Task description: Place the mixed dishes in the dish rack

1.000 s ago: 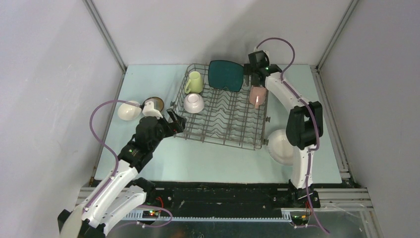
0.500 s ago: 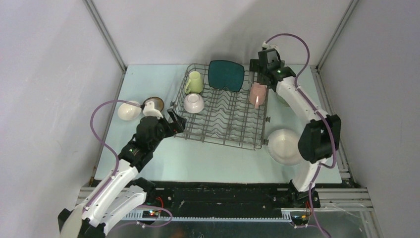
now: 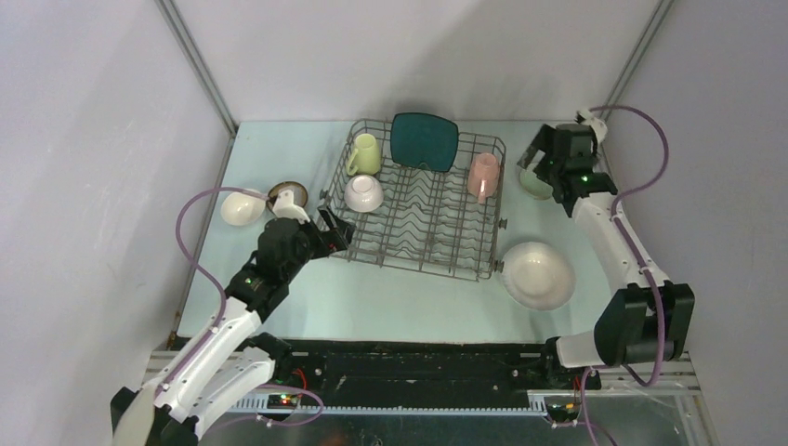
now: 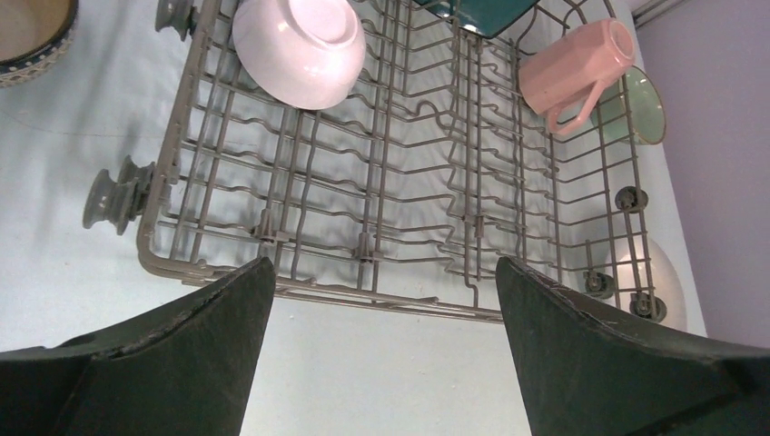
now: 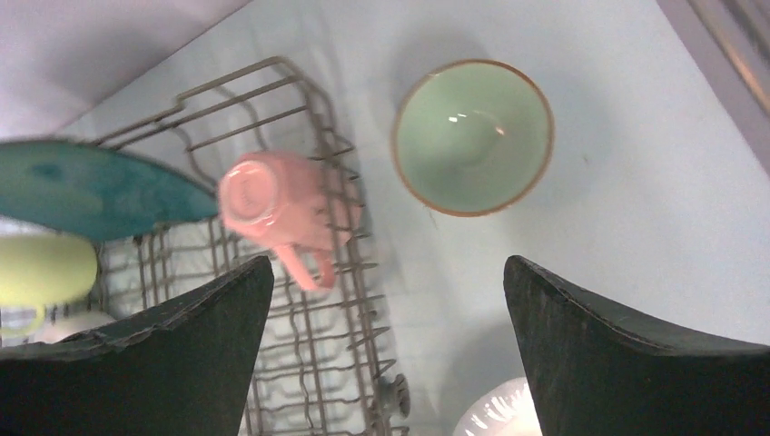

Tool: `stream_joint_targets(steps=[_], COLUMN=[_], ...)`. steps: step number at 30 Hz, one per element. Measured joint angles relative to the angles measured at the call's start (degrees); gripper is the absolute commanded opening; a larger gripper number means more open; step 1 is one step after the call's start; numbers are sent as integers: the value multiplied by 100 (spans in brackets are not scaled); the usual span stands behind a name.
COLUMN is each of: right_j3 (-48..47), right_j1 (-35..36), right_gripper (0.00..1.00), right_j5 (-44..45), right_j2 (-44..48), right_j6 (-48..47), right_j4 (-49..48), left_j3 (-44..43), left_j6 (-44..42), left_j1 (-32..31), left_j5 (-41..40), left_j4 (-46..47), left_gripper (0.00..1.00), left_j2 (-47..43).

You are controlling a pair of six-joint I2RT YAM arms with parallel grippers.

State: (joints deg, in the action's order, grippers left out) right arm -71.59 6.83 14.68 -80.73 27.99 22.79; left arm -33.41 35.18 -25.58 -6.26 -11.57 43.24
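Four dishes sit in the dish rack (image 3: pixel 409 263). The teal square plate (image 3: pixel 424 141) stands on edge at the far rim. The yellow-green mug (image 3: pixel 364 154) is in the far left corner, with a white bowl (image 3: pixel 363 193) just in front of it, its base turned up. The pink cup (image 3: pixel 482 176) lies tilted on the tines along the right side.

Four more rest on the pale blue worktop (image 3: pixel 390 297). The pale green bowl (image 5: pixel 472 136) sits upright just beside the rack's far right corner. The white round plate (image 3: pixel 537 275) lies off the near right corner. The second white bowl (image 3: pixel 242 207) and the dark brown bowl (image 3: pixel 286 193) sit side by side to the left of the rack.

The left claw (image 3: pixel 330 232) hangs at the rack's near left corner, spread wide and holding nothing. The right claw (image 3: pixel 548 163) hovers over the pale green bowl, equally wide and empty; its wrist view shows the bowl between and beyond the two fingers.
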Motion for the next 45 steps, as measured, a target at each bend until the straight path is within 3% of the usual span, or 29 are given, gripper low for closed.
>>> stream_joint_targets(steps=[1, 4, 6, 16, 29, 31, 37, 38, 45], right_j3=[166, 584, 734, 894, 898, 898, 901, 903, 951], right_j1=[-184, -697, -1005, -1526, -1582, -1587, -1585, -1580, -1504], right_gripper=[97, 77, 72, 72, 64, 54, 4, 0, 0], right_j5=[-31, -136, -138, -560, -695, -702, -793, -780, -568], right_j2=[26, -35, -186, -1276, -2142, -2227, -2468, -2470, -2282], right_j6=[225, 890, 1327, 2636, 3051, 3069, 3119, 3136, 2983], right_j4=[-59, -103, -70, -861, -1543, -1615, -1707, -1705, -1408], left_j3=[0, 0, 0, 0, 0, 0, 0, 0, 0], left_j6=[9, 44, 63, 83, 81, 83, 83, 83, 68], left_j1=[2, 0, 0, 0, 0, 0, 0, 0, -9], left_j5=[31, 111, 160, 219, 192, 192, 195, 197, 376], left_j4=[20, 37, 46, 83, 74, 74, 72, 72, 76], left_gripper=[98, 98, 98, 98, 98, 98, 98, 98, 98], left_j2=[17, 48, 52, 37, 20, 37, 114, 114, 111])
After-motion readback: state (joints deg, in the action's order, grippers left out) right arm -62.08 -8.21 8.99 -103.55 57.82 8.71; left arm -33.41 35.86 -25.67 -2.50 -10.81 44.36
